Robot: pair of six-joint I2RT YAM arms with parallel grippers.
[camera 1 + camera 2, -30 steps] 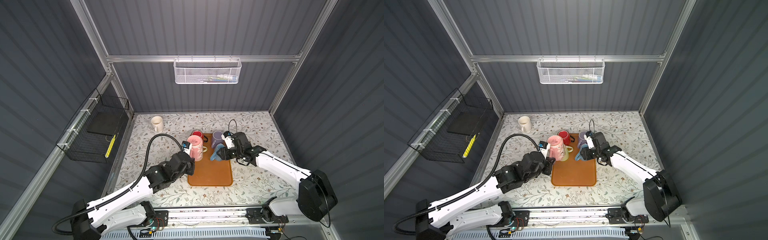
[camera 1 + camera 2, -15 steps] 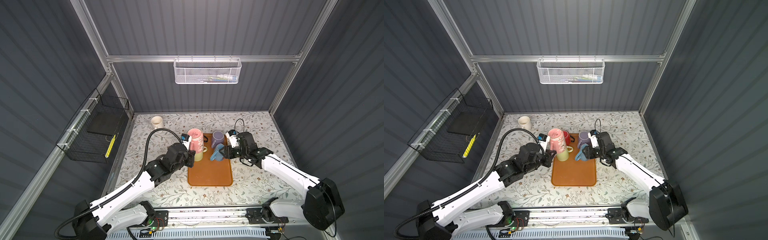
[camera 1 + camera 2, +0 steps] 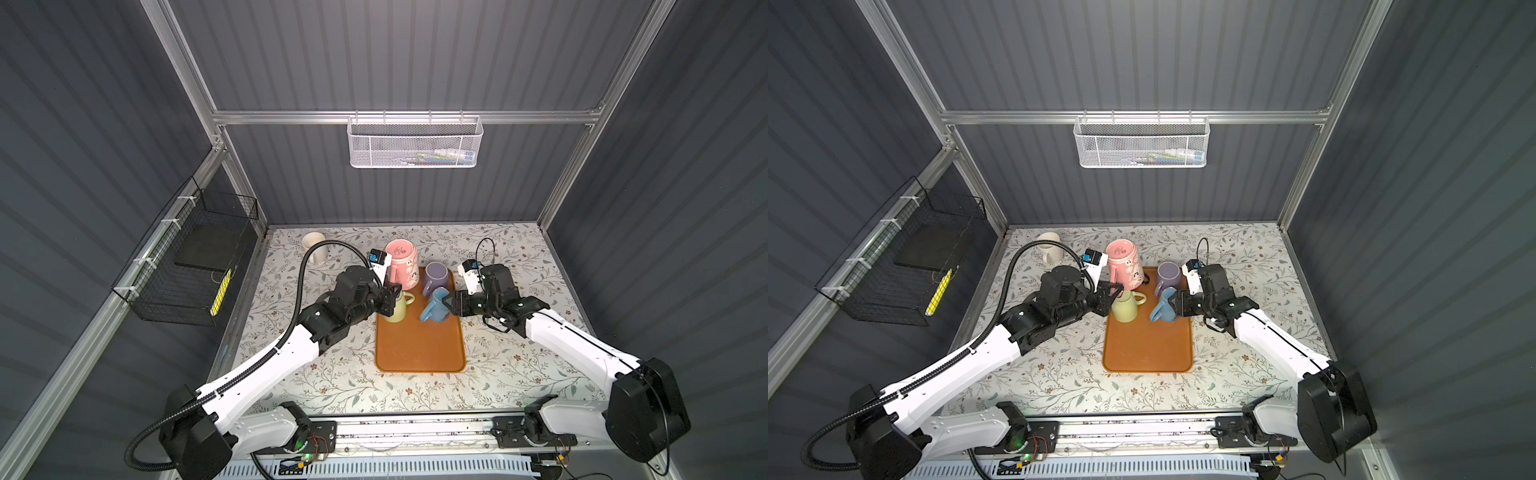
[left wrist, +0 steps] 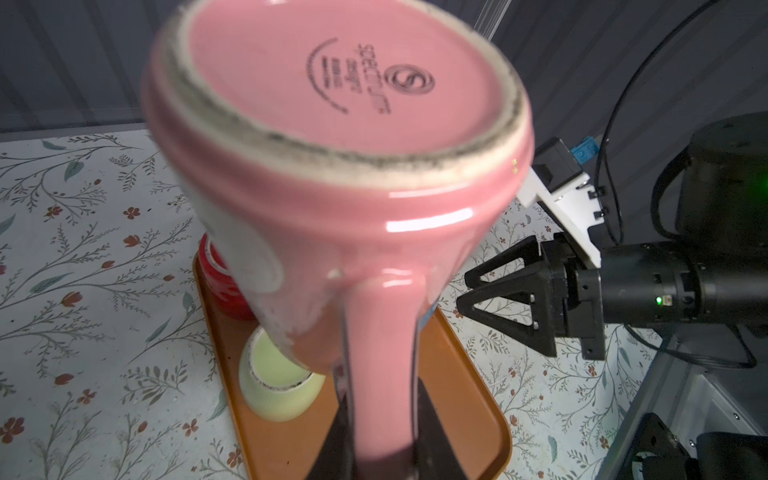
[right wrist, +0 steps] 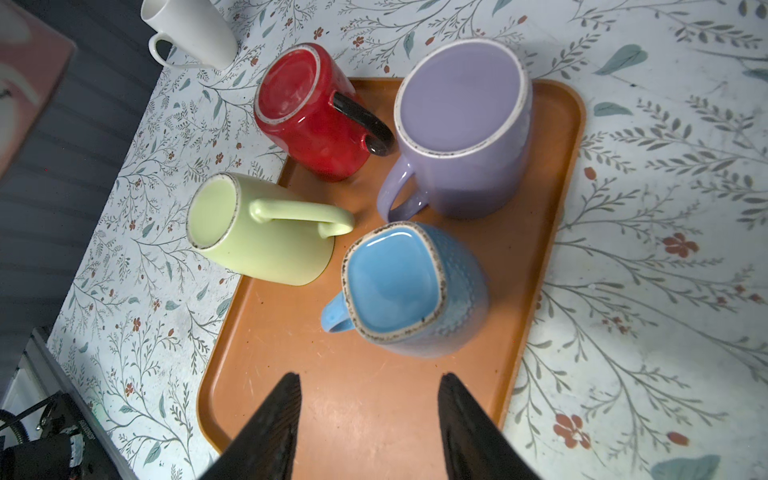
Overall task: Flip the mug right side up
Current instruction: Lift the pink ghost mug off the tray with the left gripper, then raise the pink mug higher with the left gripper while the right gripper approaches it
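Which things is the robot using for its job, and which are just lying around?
Job: pink mug, left gripper holding it.
Lying around: red mug, green mug, purple mug, blue mug, tray, white mug, white basket, black basket.

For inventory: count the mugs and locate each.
6. Pink mug held in the left gripper; red mug, yellow-green mug, purple mug and blue mug at the orange tray's far end; white mug in the table's far-left corner.

The pink mug [image 3: 1123, 266] is held base-up by the left claw [image 3: 1115, 290] over the 11 o'clock corner of the orange tray [image 3: 1147, 353]. The right claw [image 3: 1177, 308] is seen just beside the blue mug [image 3: 1163, 311], at its 3 o'clock.
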